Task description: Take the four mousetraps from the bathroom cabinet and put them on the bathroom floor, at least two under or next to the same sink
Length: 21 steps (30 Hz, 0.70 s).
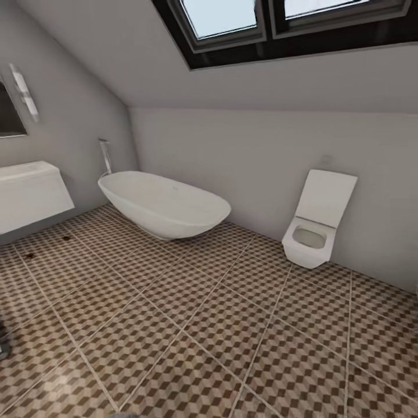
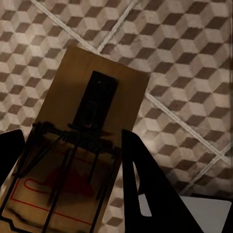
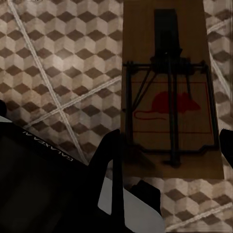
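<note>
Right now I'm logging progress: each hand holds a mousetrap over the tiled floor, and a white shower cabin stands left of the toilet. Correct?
Not quite. The head view shows a white oval bathtub, not a shower cabin, left of the toilet. The rest holds: the left hand and right hand each hold a mousetrap over the floor.

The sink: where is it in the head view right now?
The sink sits at the head view's far left edge on its white vanity, against the wall, just left of the bathtub.
</note>
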### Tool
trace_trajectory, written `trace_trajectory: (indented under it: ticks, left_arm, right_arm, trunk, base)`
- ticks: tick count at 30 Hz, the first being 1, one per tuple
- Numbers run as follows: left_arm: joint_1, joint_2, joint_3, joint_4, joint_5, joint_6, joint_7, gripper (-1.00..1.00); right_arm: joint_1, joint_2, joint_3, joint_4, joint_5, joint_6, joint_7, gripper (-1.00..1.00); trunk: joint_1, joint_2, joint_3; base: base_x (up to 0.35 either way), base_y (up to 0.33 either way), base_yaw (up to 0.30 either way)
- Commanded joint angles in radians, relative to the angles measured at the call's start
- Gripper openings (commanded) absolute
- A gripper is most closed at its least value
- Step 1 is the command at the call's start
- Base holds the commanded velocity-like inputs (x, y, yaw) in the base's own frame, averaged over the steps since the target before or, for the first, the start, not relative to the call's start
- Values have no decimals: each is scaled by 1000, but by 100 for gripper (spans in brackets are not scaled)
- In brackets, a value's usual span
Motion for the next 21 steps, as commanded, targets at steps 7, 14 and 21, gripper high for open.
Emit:
trace_trajectory:
  ticks: [7,14,21]
  left_arm:
    - [-1,-1,-8,3,7,-5,-1,-100]
    - [-1,-2,-8,2,6,-4,-1,-100]
    - [-1,-2,-8,3,7,-4,-1,-100]
  right_arm:
    - [-2,1,1,3,-2,-6,5,-100]
    - [-2,1,1,4,-2,-6,4,-100]
    - [-2,1,1,3,-2,-6,5,-100]
  trunk:
    - [0,-1,7]
    - [0,-1,15]
    - [0,-1,23]
  base:
    - [0,0,-252]
    - [0,0,-247]
    - [0,0,-243]
